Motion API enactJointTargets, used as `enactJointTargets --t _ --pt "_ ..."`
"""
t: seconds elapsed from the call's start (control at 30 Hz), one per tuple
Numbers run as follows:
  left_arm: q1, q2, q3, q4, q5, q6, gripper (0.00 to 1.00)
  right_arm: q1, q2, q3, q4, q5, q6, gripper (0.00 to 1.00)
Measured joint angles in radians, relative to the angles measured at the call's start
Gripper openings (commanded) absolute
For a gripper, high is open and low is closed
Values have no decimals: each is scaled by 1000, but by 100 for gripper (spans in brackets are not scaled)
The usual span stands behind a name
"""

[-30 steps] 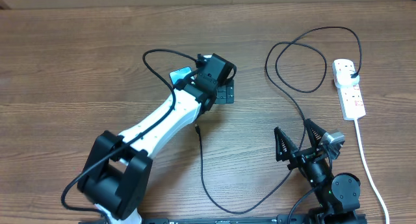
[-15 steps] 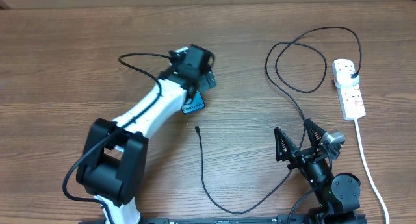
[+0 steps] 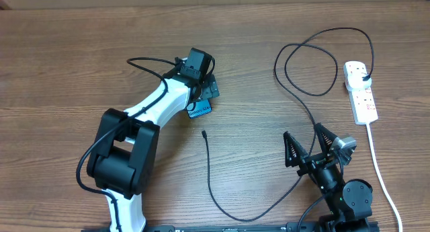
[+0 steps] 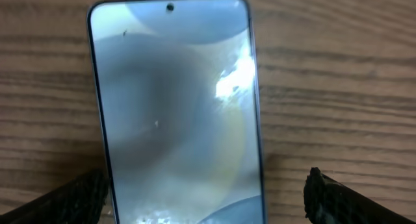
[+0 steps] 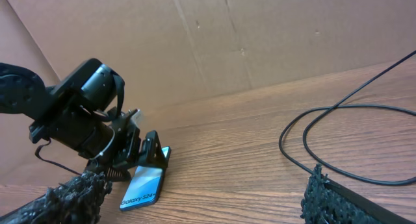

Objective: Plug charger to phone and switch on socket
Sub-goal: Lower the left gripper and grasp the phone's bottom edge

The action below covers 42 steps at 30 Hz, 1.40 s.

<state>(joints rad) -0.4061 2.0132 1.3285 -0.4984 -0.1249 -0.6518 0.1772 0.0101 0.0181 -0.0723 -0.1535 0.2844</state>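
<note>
Brown wood-grain counter (image 3: 60,50), matte. One phone (image 3: 199,110): a flat, glossy rectangle with rounded corners and a thin rim, lying left of centre with its teal screen up.

Two sets of grippers. Black, rough-textured left fingers (image 4: 205,178) spread wide, straddling the phone's lower end. Touching its edges or not, hard to tell from the wrist view. Matching right fingers (image 3: 309,148) splayed and holding nothing, at 5 o'clock, well apart from the phone.

One charger (image 3: 209,178): a thin black cable. Small tip loose on the counter at 5 o'clock from the phone, near it but apart. One loop at 1 o'clock, and a white plug seated in the socket.

One socket (image 3: 366,104): a long white strip at 3 o'clock, close to the counter's right edge, with a thick white cord (image 3: 378,171) trailing towards 5 o'clock.

Open wood from 9 to 12 o'clock.
</note>
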Motion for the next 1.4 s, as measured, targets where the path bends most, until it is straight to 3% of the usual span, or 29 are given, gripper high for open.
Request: enactJointTargets --t 0.57,0.8,0.93,1.4 --pt "0 40 30 -41 -6 -29 98 0 0 0 0 0 0 100" --pt "9 84 122 -243 2 -51 95 0 0 0 0 0 0 100" --pt "10 93 137 -275 2 -47 93 0 0 0 0 0 0 100" --pt "14 100 146 -256 14 79 86 0 0 0 0 0 0 100"
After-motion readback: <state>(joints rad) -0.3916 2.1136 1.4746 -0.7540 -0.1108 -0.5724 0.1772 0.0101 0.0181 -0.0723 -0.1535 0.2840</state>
